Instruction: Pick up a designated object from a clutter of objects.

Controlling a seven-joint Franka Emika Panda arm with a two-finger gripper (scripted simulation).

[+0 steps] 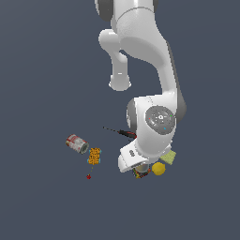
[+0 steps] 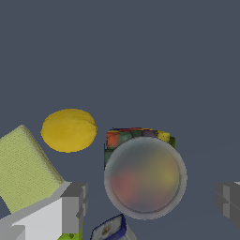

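— Can (image 2: 144, 176) first: short, upright, greyish-pink round lid facing the wrist camera, dark label with red, orange and blue showing along its side. Where does it sit relative to the fingers (image 2: 75, 206)?

— Between them. One pad is just beside the lid on one side, the other (image 2: 228, 201) stands further off on the opposite side, so they are spread apart and touch nothing. In the exterior view the can (image 1: 139, 172) is mostly hidden under the hand, on the bench (image 1: 47, 70).

— What could spoil the grasp?

— My guess: the can sits off-centre in the gap, so the nearer pad would meet it first and shove or tip it. The lemon (image 2: 69, 130) is near and could roll if bumped. The pale-green sponge (image 2: 23, 168) is just beside the nearer finger and might get caught. A small blue-edged item (image 2: 110, 228) is close to the lid too.

— Containers?

— The can's lid is on; contents unseen. The red-and-white can (image 1: 77, 143) lies on its side, well apart, with the orange patterned box (image 1: 94, 155) beside it.
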